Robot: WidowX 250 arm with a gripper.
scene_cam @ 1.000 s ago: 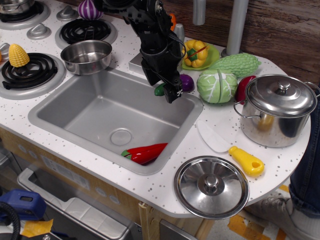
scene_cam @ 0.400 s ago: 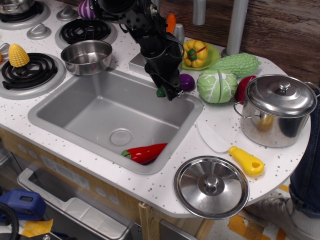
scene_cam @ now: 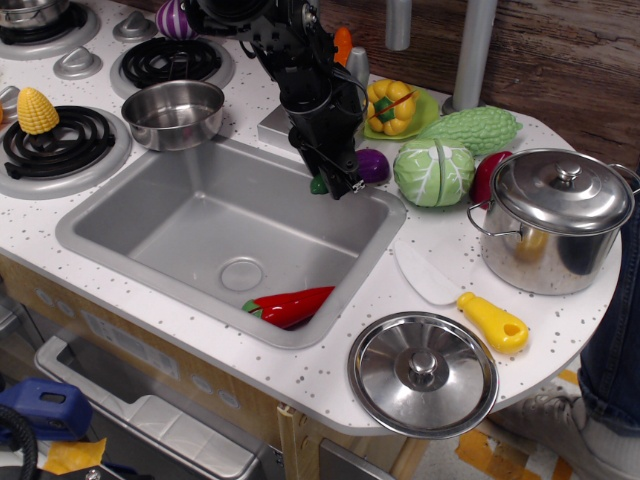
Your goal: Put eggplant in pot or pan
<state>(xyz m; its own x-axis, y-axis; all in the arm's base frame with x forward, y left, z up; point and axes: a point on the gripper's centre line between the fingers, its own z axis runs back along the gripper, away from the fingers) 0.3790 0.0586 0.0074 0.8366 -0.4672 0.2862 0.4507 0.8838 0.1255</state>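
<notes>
The purple eggplant lies on the counter at the sink's back rim, its green stem end poking out to the left. My black gripper is down over the eggplant's middle and hides it. The fingers straddle the eggplant, but I cannot see whether they press on it. The small shiny steel pot stands empty on the counter to the left, between the stove burners and the sink.
The sink holds a red chili. A cabbage, a green gourd and a yellow pepper on a plate are right of the gripper. A lidded stockpot, loose lid, corn and onion are also here.
The gripper has shifted slightly back and down onto the eggplant, and its arm has leaned more to the left. The eggplant has not moved.
</notes>
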